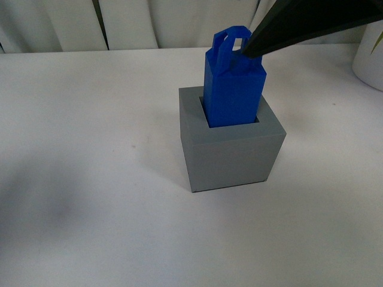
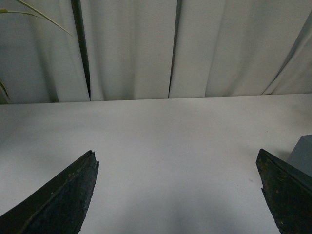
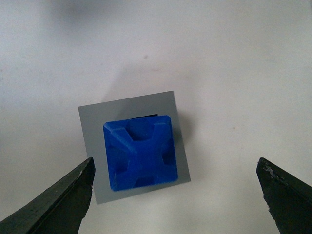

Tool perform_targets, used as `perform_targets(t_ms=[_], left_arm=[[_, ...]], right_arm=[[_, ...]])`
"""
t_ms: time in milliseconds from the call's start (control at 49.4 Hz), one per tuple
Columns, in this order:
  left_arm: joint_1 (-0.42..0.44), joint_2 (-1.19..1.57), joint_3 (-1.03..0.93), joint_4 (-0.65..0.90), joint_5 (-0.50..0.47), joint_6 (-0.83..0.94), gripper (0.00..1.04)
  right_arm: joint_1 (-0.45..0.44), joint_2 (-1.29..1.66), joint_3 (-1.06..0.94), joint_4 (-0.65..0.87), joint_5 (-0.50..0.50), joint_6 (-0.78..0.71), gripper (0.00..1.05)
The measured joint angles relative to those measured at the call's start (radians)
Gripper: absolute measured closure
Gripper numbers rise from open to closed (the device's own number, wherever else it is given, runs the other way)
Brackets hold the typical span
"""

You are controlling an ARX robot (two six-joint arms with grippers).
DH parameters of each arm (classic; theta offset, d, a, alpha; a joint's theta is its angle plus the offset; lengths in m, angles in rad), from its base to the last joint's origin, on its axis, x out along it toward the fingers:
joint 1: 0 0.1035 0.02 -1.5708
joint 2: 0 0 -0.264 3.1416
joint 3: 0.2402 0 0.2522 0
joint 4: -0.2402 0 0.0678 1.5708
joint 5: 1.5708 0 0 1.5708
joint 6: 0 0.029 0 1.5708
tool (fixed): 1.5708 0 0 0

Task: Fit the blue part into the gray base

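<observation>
Nearest, a bare stretch of white tabletop (image 1: 90,227) is seen in the front view. Farther in, the gray base (image 1: 230,149) is set on it. The blue part (image 1: 233,89) is lodged in the square recess of the base, with much of its height standing above the rim and its looped handle uppermost. A thin dark gap is left along one side of the recess.

Above the block, the right end effector (image 3: 174,165) is held released. In its wrist view both dark fingers (image 3: 58,200) are spread wide and kept apart from the block on either side. In the front view one finger is seen crossing just beside the handle, but contact cannot be judged there.

The left end effector (image 2: 175,153) is likewise released, its fingers spread over bare tabletop, with a corner of the gray base caught at the frame edge.

Farther back, a white vessel (image 1: 370,54) is placed at the right edge. Pale curtains (image 1: 131,24) are hung behind the tabletop, and a thin plant leaf (image 2: 34,17) is caught against them.
</observation>
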State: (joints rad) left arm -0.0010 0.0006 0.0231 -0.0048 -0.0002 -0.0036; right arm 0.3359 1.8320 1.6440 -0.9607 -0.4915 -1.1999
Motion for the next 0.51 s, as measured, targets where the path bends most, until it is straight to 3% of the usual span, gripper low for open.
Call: perform_targets(t_ms=[304, 506], left_arm=[[0.0, 0.0, 0.0, 0.0, 0.0, 0.0, 0.06], [0.0, 0.0, 0.0, 0.0, 0.0, 0.0, 0.06]], right_arm=[[-0.134, -0.443, -0.537, 0.468, -0.163, 0.229, 0.07], [-0.214, -0.758, -0.951, 0.903, -0.155, 0.556, 0.07]])
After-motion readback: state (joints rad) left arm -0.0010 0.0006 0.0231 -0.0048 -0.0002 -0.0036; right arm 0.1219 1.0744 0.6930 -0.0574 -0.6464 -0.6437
